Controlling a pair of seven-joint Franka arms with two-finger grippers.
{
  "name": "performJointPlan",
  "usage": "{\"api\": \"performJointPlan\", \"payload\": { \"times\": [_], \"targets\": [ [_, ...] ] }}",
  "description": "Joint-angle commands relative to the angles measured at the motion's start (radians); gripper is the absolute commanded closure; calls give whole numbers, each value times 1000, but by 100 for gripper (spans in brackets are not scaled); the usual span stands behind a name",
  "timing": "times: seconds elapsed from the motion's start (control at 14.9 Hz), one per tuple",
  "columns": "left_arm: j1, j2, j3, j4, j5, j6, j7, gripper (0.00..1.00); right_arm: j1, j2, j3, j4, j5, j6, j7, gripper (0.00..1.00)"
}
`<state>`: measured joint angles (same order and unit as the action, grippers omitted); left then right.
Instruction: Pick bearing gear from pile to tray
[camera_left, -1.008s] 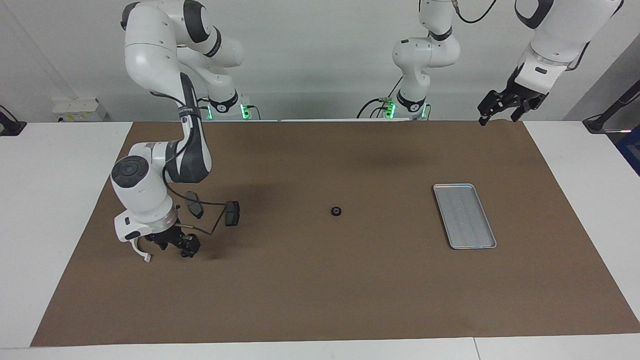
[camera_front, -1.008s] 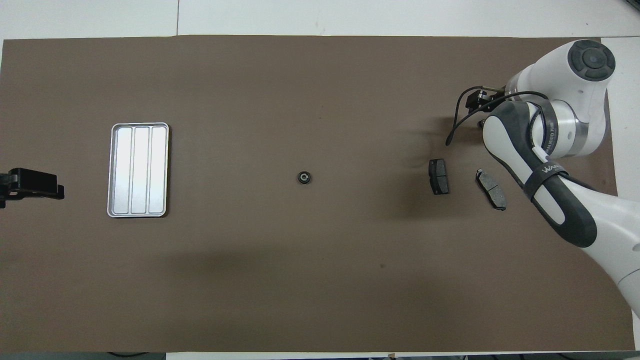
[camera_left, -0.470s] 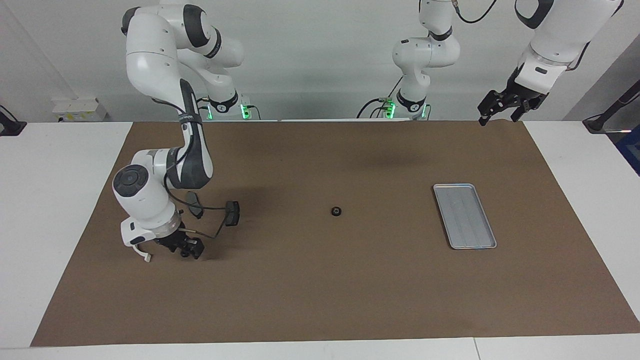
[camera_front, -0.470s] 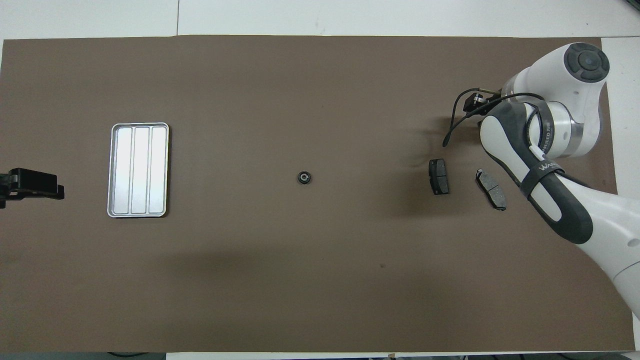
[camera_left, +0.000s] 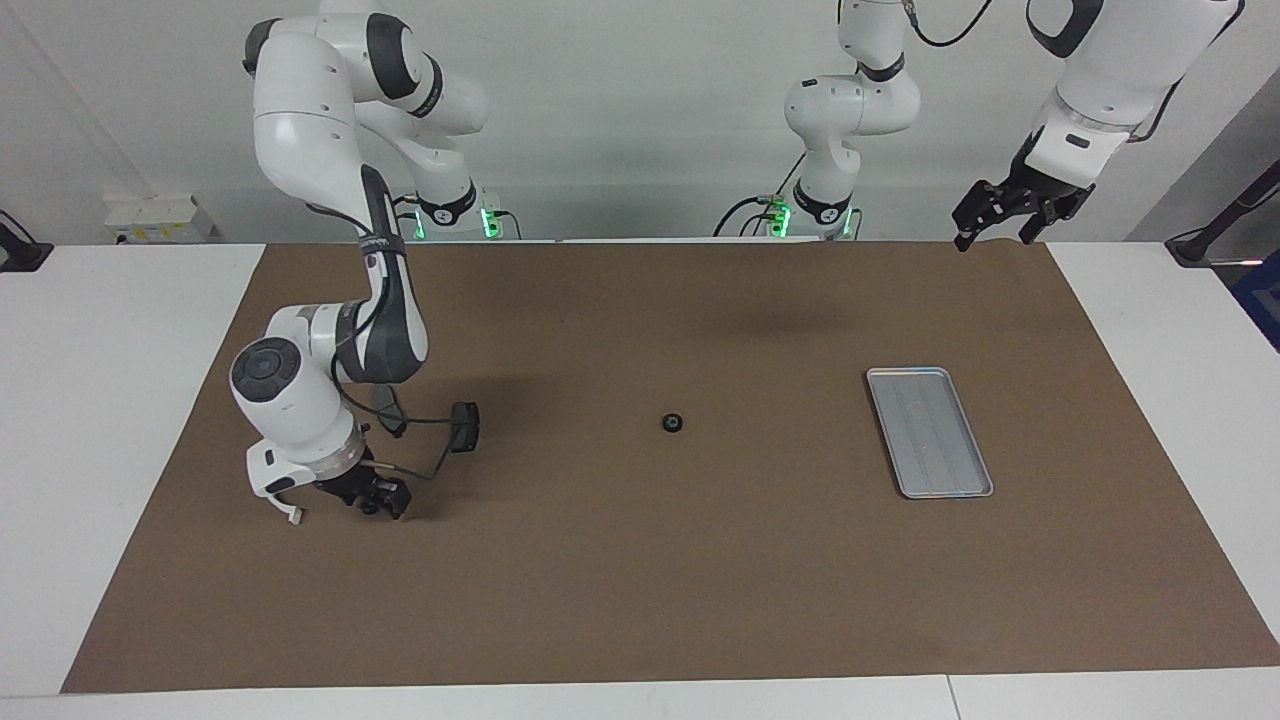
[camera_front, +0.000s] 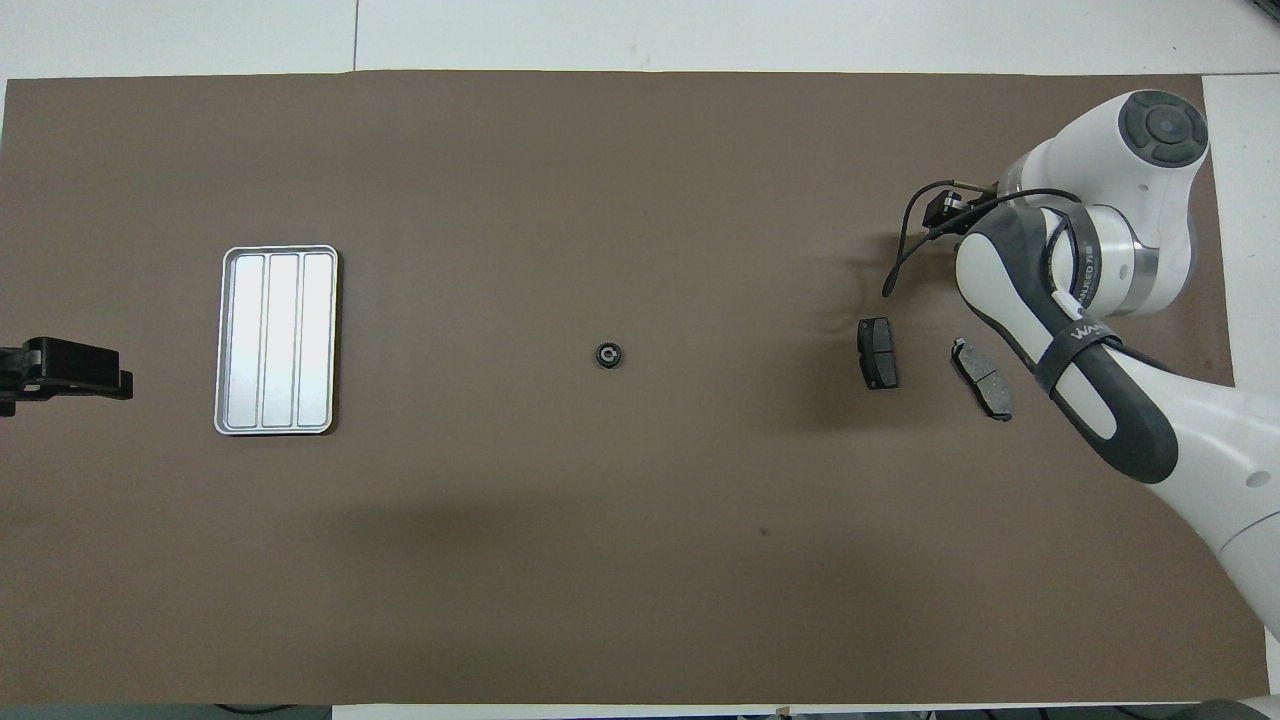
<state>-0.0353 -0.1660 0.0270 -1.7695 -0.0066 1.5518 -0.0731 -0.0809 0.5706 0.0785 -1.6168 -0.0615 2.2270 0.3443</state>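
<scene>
Gear (camera_left: 673, 423) (camera_front: 608, 354): small black round piece, alone on the brown mat (camera_left: 640, 600) near the middle of the tabletop (camera_left: 120, 340), well apart from everything else.

Tray (camera_left: 929, 431) (camera_front: 276, 340): silver, ribbed lengthwise, holding nothing; toward the left arm's end, about level with the gear. Bare mat lies between the two.

Pads: two dark grey brake pads toward the right arm's end. One (camera_left: 464, 426) (camera_front: 878, 352) lies closer to the gear; the other (camera_left: 389, 408) (camera_front: 983, 377) is partly under the right arm's forearm in the facing view.

Bracket (camera_left: 279, 492): white curved piece just beside the right gripper, at the wrist's outer side; whether it touches the mat cannot be told.

Writing: black strap on the right forearm reads "WAN…", the remainder unreadable.

Right gripper (camera_left: 374, 496) (camera_front: 945, 208): low over the mat toward the right arm's end, well apart from the gear, with a looping black cable beside it. Whether its fingers are apart or together cannot be told.

Left gripper (camera_left: 1000, 213) (camera_front: 62, 367): waiting, raised over the mat's edge at the left arm's end, fingers apart, holding nothing.
</scene>
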Motion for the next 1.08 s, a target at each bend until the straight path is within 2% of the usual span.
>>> {"api": "performJointPlan", "payload": {
  "times": [0.0, 1.01],
  "targets": [
    [-9, -10, 13, -4, -13, -9, 10, 0, -14, 3, 11, -8, 2, 29, -36, 23],
    [-3, -12, 14, -1, -13, -4, 6, 0, -25, 12, 9, -23, -3, 77, -51, 23]
  ]
}}
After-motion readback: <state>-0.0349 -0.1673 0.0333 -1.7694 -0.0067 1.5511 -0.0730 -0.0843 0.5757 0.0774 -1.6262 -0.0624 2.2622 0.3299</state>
